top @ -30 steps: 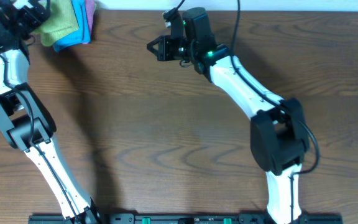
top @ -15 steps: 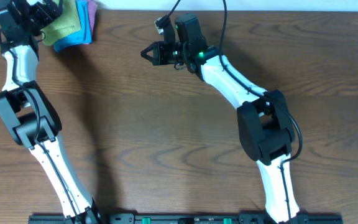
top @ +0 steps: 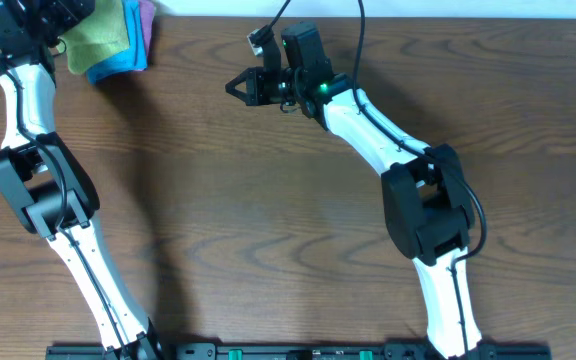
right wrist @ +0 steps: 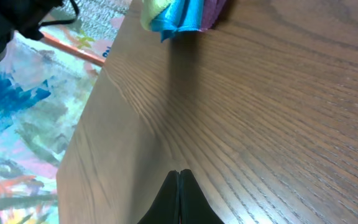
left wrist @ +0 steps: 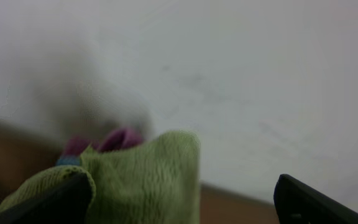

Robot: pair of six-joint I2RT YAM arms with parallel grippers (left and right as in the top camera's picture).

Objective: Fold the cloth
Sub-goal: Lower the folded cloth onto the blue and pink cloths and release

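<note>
The cloth (top: 96, 28) lies at the far left corner of the bench (top: 268, 220). It is on top of a small pile, with a blue cloth (top: 118, 58) under it and a pink cloth (top: 147, 18) just beside it. The left arm (top: 28, 95) is stretched to this pile. In its wrist view the jaws stand wide open with a green fold between them, nearer to one finger; I cannot tell if it touches. The jaws of the right arm (top: 368, 120) are pressed together on nothing, over bare wood and well apart from the pile. The cloth looks soft, light and limp, with a knitted surface. I judge it will not slip easily, but it will sag and bunch when lifted, and it may drag the blue cloth along. A good hold would be a free corner of the green layer only, with the other arm taking a second corner, so that it spreads flat before folding.
</note>
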